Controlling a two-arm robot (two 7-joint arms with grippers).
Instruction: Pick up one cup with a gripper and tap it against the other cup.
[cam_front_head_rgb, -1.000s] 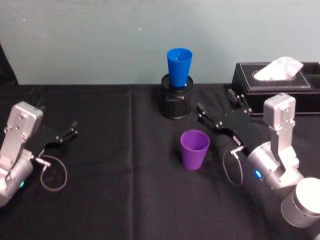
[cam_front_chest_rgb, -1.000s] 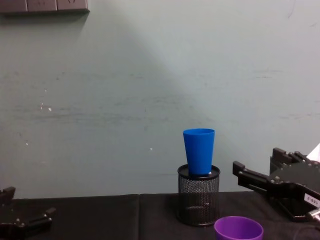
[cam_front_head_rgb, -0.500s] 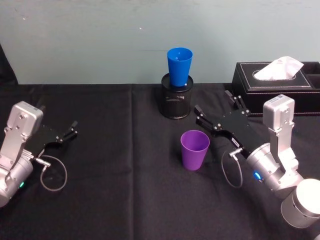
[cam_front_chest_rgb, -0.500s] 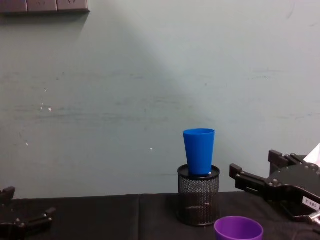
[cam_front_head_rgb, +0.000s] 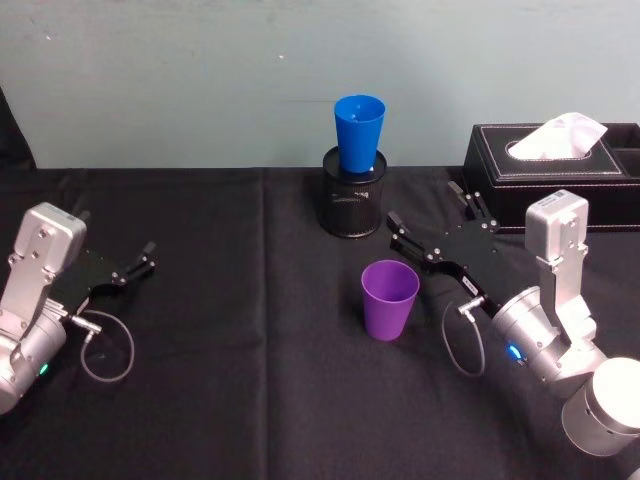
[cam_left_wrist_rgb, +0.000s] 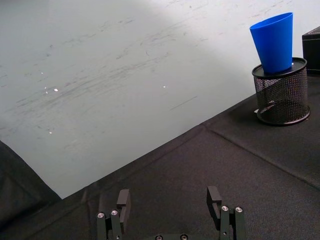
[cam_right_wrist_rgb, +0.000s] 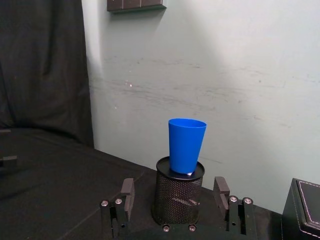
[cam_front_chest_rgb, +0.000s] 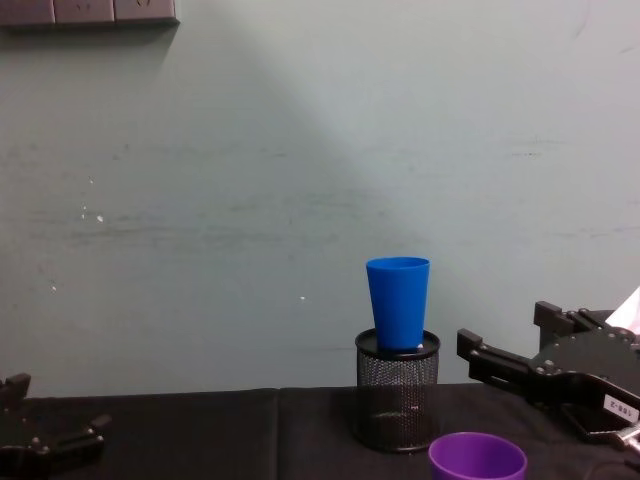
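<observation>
A: So, where did things stand?

B: The purple cup (cam_front_head_rgb: 389, 299) stood upright near the middle of the table (cam_front_head_rgb: 250, 400), untouched. The blue cup (cam_front_head_rgb: 359, 134) sat on the flat top of an upturned black mesh pen holder (cam_front_head_rgb: 351, 205) toward the table's back edge, which raised it well above the purple one.

A: And the arms?

B: The right gripper (cam_front_head_rgb: 430, 222) hovered just beside the purple cup, on its right and slightly behind, jaws spread wide with nothing between them. I'd judge that spread was meant to take the cup's width. The left gripper (cam_front_head_rgb: 118, 268) lay parked near the table's left edge, jaws also spread.

A: Why approach from the side?

B: Probably because a smooth tapered tumbler is best pinched across its wall, leaving the rim free for tapping.

A: Any change from a second earlier?

B: The right gripper had crept leftward, closer to the purple cup. Both cups, the left arm and the tissue box (cam_front_head_rgb: 550, 160) at the back right corner were unmoved.
</observation>
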